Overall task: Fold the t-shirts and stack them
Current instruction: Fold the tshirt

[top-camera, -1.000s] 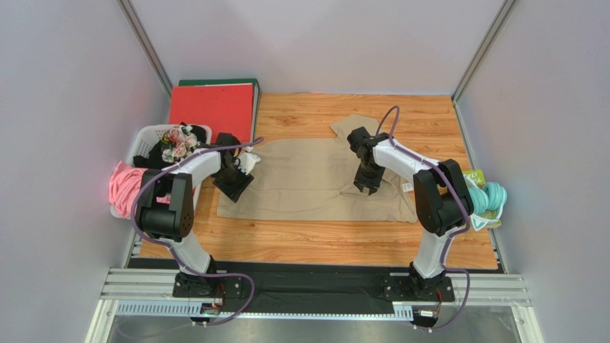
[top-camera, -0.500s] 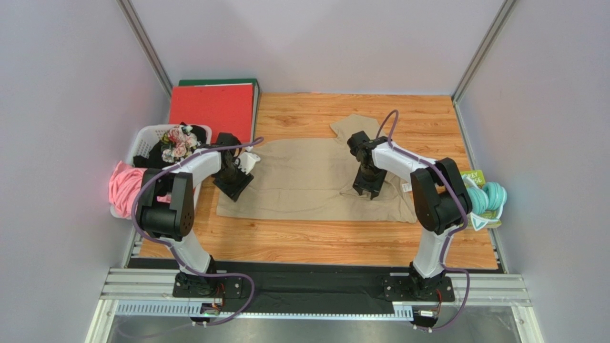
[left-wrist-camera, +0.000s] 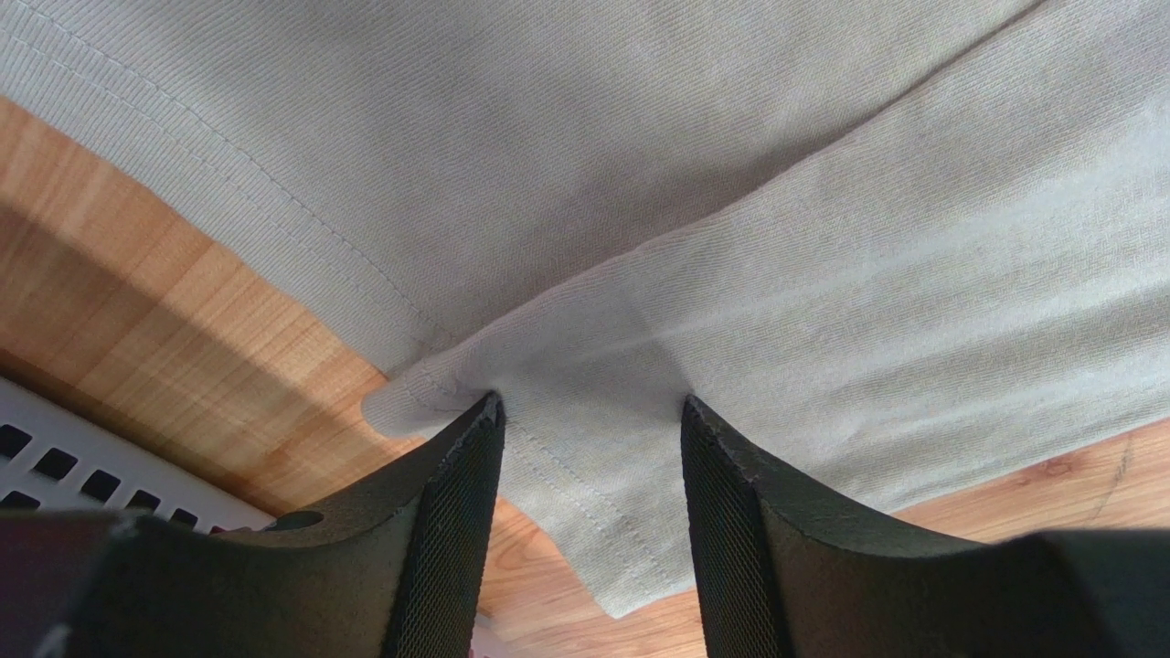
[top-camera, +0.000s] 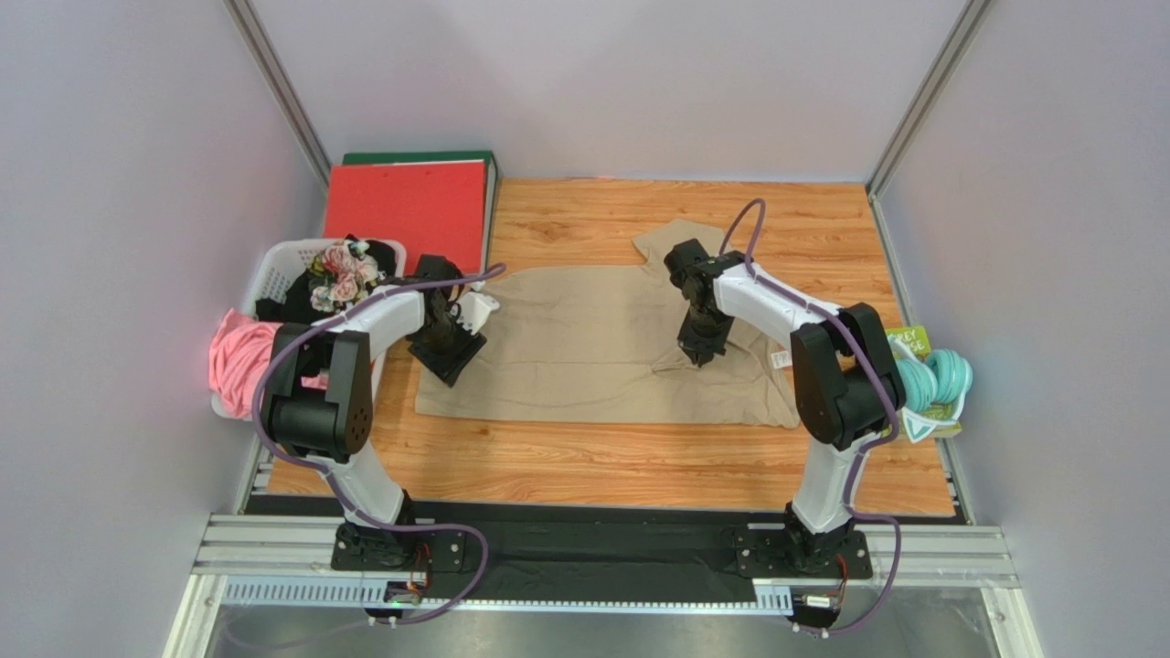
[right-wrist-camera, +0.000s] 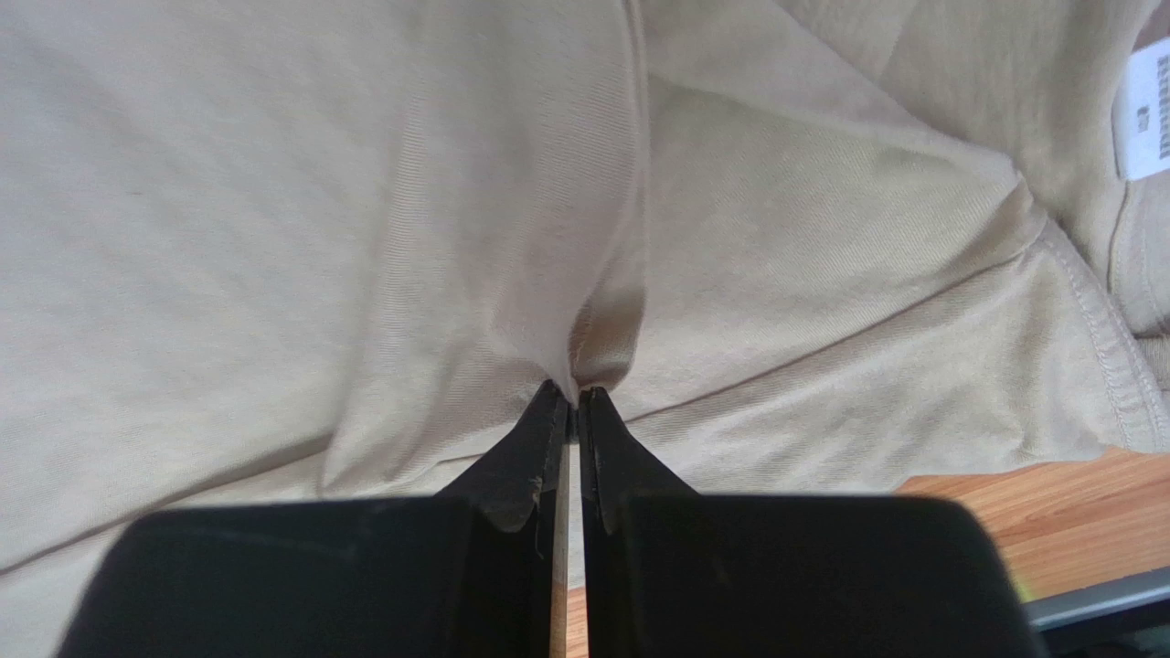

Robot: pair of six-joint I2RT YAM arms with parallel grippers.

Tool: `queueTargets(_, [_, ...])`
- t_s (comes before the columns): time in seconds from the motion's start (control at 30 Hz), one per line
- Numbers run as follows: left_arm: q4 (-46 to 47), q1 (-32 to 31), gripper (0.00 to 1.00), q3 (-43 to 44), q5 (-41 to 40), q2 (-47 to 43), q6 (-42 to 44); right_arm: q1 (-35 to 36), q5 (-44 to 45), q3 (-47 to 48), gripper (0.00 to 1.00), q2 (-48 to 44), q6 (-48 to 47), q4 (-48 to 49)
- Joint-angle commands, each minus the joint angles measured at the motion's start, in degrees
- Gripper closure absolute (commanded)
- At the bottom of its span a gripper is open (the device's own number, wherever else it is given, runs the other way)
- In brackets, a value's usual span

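Note:
A large tan-beige t-shirt [top-camera: 591, 343] lies spread on the wooden table, one sleeve pointing to the far side. My left gripper [top-camera: 451, 352] is open at the shirt's left edge. In the left wrist view its fingertips [left-wrist-camera: 591, 405] are at a bottom hem corner of the shirt [left-wrist-camera: 769, 206], cloth lying between them. My right gripper [top-camera: 698, 346] is over the shirt's right part. In the right wrist view it [right-wrist-camera: 574, 391] is shut on a pinched ridge of the shirt [right-wrist-camera: 275, 206]. A small white label [right-wrist-camera: 1144, 110] shows at a seam.
A white basket [top-camera: 282, 267] of clothes stands at the left table edge, a pink cloth [top-camera: 241, 357] hanging over it; its rim shows in the left wrist view [left-wrist-camera: 55, 459]. A red folder [top-camera: 408, 206] lies at the back left. Teal cloth [top-camera: 941, 377] sits at the right edge.
My right gripper has shifted slightly towards the far side and closed on a fold of the shirt. The left arm has not moved.

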Motion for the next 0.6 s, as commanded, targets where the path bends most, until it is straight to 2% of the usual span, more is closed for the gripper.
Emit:
queueTargets(0.0, [1.5, 0.2, 0.43, -1.8, -0.3, 0.4, -0.1, -0.2, 1.4, 6.9, 0.97, 0.2, -1.3, -1.7])
queueTargets(0.57, [0.2, 0.2, 0.43, -0.6, -0.2, 0.1, 0.5, -0.2, -1.1, 24.9, 0.97, 15.3, -4.3, -3.5])
